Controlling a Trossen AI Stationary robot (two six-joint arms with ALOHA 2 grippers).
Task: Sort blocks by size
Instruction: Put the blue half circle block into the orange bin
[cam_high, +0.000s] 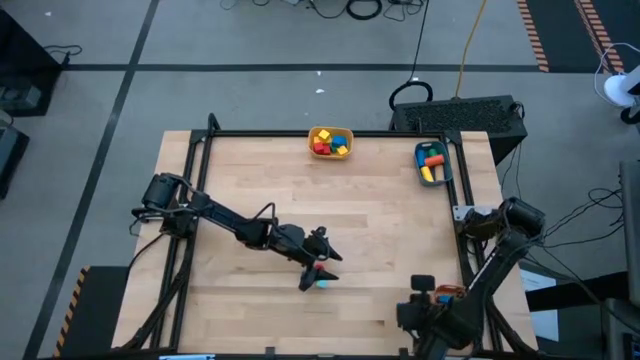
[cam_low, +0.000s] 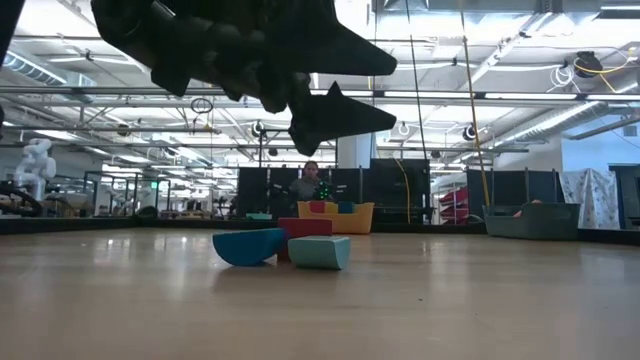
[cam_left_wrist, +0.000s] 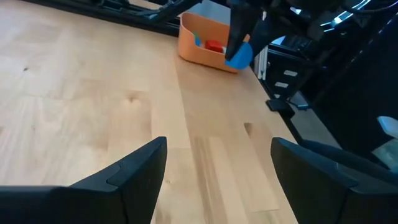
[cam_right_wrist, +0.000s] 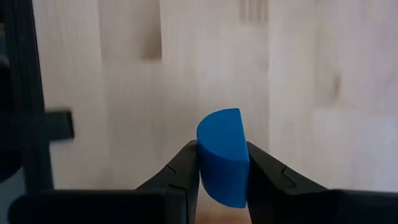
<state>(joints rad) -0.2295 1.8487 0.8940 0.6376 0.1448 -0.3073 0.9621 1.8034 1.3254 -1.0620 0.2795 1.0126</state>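
Blue half-round block sat pinched in our right hand; a shallow grip could let it slip. Our left hand hung wide, empty.

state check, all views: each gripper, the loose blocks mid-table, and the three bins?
left gripper: open, empty, above the mid-table blocks
right gripper: shut on blue half-round block, near the orange bin
mid-table blocks: resting on table, bunched
yellow bin: holds blocks
teal bin: holds blocks
orange bin: holds a red block
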